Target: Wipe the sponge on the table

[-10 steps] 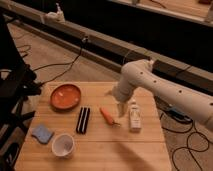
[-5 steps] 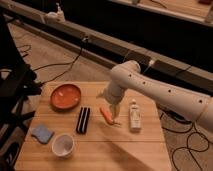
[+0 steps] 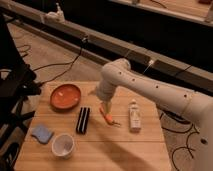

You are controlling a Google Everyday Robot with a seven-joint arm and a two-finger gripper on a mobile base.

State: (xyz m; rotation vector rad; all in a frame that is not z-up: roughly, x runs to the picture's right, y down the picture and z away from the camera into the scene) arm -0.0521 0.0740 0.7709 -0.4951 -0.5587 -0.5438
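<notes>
The light-blue sponge [image 3: 42,133] lies flat near the front left corner of the wooden table [image 3: 125,150], just left of a white cup [image 3: 63,145]. My white arm reaches in from the right. Its gripper [image 3: 101,99] hangs over the middle of the table, just above an orange carrot [image 3: 107,115] and right of the orange bowl [image 3: 65,96]. The gripper is well away from the sponge, up and to the right of it, and nothing shows in its grasp.
A black oblong object [image 3: 83,120] lies between the bowl and the cup. A white bottle [image 3: 134,116] lies to the right of the carrot. Cables run over the floor behind the table, and a dark stand sits at its left.
The arm has moved a little to the left, taking the gripper from between the carrot and the white bottle to above the carrot. The sponge and other items have not moved.
</notes>
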